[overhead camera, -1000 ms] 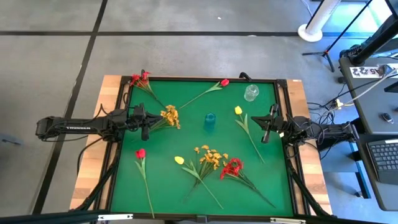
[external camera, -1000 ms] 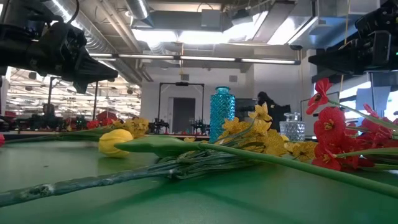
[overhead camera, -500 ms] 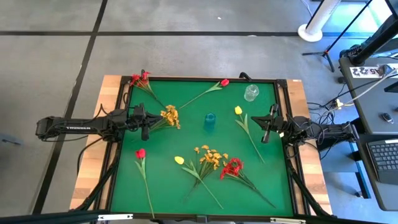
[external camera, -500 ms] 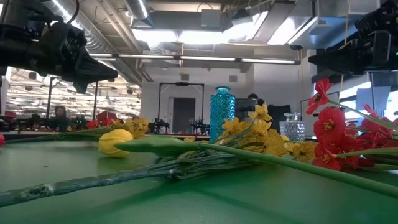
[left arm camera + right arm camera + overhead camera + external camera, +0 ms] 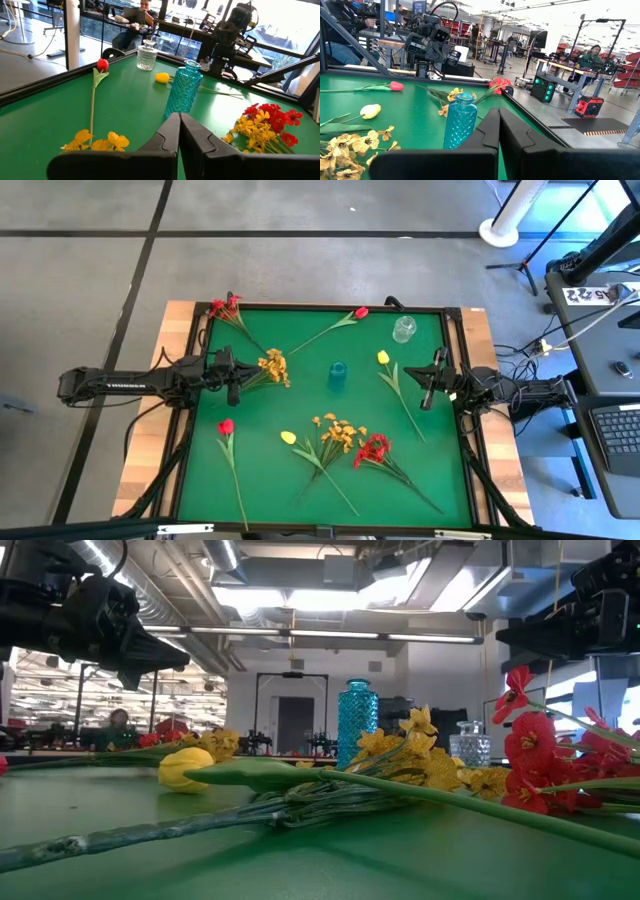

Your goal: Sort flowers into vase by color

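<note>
We saw the green worktop (image 5: 300, 405) with all the flowers lying loose on it and none in a vase. The blue vase (image 5: 338, 376) stood near the middle, and the clear glass vase (image 5: 404, 329) stood toward the far right corner. A red cluster (image 5: 226, 307) lay at the far left corner, a red tulip (image 5: 360, 312) along the far edge, and a yellow-orange cluster (image 5: 273, 366) just beside the left end effector (image 5: 233, 370). A yellow tulip (image 5: 383, 357) lay between the blue vase and the right end effector (image 5: 432, 383). Nearer the front lay another red tulip (image 5: 227, 426), a second yellow tulip (image 5: 288, 437), a second yellow-orange cluster (image 5: 338, 431) and a second red cluster (image 5: 374, 448). The left end effector hung above the worktop's left side with its fingers (image 5: 167, 135) pressed together on nothing. The right end effector hung above the right side, its fingers (image 5: 487, 131) likewise pressed together and holding nothing.
</note>
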Controlling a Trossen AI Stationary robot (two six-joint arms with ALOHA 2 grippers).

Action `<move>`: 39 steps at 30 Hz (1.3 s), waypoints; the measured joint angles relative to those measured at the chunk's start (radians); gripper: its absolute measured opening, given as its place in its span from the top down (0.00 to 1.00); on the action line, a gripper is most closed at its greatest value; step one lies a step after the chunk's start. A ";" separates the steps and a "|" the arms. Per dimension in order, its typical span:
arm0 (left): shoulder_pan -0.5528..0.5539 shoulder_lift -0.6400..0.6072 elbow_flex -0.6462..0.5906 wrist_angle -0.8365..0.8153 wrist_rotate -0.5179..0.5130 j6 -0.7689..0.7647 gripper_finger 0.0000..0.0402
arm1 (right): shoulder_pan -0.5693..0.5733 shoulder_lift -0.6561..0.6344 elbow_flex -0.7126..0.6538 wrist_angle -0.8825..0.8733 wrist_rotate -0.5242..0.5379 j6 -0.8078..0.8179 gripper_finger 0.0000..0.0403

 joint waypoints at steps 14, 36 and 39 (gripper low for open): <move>0.000 0.000 0.000 0.000 0.000 0.000 0.99 | 0.000 0.000 0.000 0.015 0.005 0.000 0.99; 0.000 0.000 0.000 0.000 0.000 0.000 0.99 | 0.000 0.000 0.000 0.174 0.008 0.296 0.99; 0.000 0.000 0.000 0.000 0.000 0.000 0.99 | 0.000 0.000 0.000 0.164 0.008 0.296 0.99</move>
